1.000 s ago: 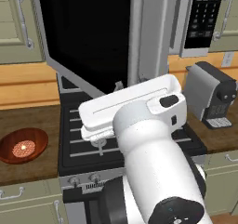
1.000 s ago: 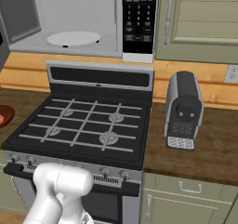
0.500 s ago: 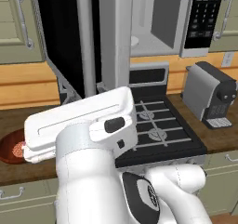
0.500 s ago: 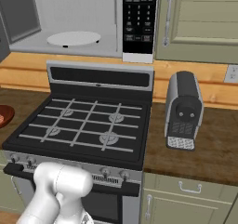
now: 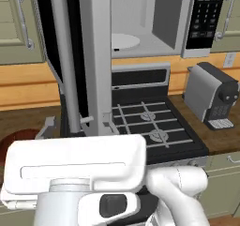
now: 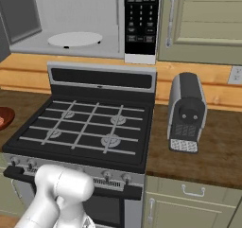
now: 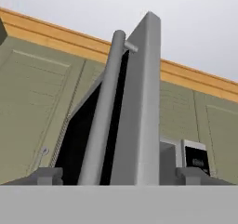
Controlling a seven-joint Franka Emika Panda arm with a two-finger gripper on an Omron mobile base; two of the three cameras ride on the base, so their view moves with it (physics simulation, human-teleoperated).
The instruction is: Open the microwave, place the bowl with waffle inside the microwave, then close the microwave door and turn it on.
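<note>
the microwave (image 5: 154,21) hangs above the stove, its pale grey cavity exposed with a white round turntable (image 6: 74,39) inside and a black keypad panel (image 6: 141,19) on its right. the microwave door (image 5: 96,61) stands swung wide open, edge-on, black glass window and long vertical grey handle (image 5: 65,65) facing left. the reddish-brown bowl (image 6: 4,118) sits on the tabletop left of the stove.

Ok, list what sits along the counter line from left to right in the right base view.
Bowl at the left edge → gas stove → coffee machine → wall outlet.
</note>
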